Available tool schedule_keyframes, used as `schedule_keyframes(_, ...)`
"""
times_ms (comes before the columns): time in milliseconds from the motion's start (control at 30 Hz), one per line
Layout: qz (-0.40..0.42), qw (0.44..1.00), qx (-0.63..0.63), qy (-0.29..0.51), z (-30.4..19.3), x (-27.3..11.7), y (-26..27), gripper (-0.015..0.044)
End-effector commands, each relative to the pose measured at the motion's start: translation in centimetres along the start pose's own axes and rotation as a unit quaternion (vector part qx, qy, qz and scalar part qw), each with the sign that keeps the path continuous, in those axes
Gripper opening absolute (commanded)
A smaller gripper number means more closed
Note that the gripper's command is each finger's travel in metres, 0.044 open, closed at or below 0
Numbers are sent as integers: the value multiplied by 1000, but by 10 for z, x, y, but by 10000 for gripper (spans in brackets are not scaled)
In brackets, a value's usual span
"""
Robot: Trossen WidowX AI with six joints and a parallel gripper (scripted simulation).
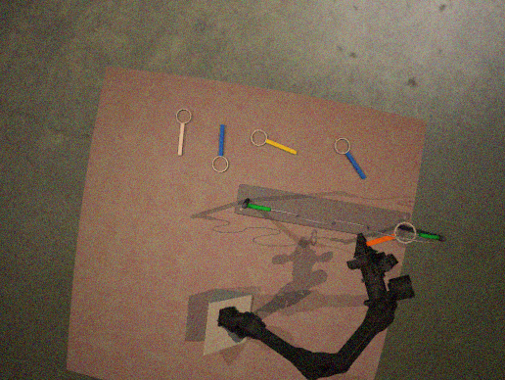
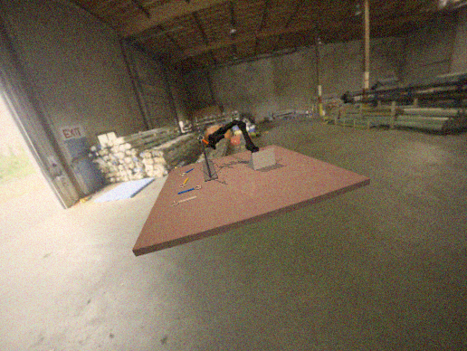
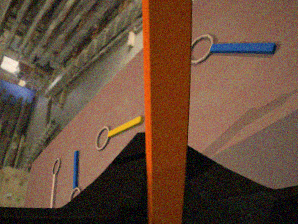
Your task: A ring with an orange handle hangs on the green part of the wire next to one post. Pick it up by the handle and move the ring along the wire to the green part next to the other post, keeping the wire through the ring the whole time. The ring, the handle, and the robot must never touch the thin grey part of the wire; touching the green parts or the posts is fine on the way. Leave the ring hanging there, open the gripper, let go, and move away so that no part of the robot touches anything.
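The ring (image 1: 405, 222) is in the air just left of the right green part (image 1: 430, 236) of the wire, near the right post. Its orange handle (image 1: 381, 240) (image 2: 205, 141) (image 3: 169, 100) points left to my gripper (image 1: 363, 241) (image 2: 208, 143) (image 3: 150, 141), which is shut on it. In the wrist view the handle stands upright between the dark fingers. The thin grey wire (image 1: 284, 213) runs from the left green part (image 1: 258, 208) by the left post (image 1: 246, 202). The wire is too faint at the ring to tell whether it passes through or touches.
A grey base plate (image 1: 279, 196) lies under the wire. Behind it lie a pink-handled ring tool (image 1: 181, 139), a blue one (image 1: 221, 139), a yellow one (image 1: 281, 147) and another blue one (image 1: 355, 166). A pale block (image 1: 211, 328) (image 2: 263, 160) is at the arm's base.
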State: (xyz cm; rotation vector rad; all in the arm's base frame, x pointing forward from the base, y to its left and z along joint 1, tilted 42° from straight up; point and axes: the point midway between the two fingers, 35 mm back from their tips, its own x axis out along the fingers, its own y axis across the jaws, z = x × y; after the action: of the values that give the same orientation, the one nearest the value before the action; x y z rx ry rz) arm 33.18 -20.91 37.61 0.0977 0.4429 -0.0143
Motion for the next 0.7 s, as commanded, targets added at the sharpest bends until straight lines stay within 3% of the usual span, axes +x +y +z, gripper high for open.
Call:
schedule_keyframes(0, 31, 998, 53, 2, -2, 1, 18, -150)
schedule_keyframes(667, 150, 951, 269, 0, 23, -13, 89, -150)
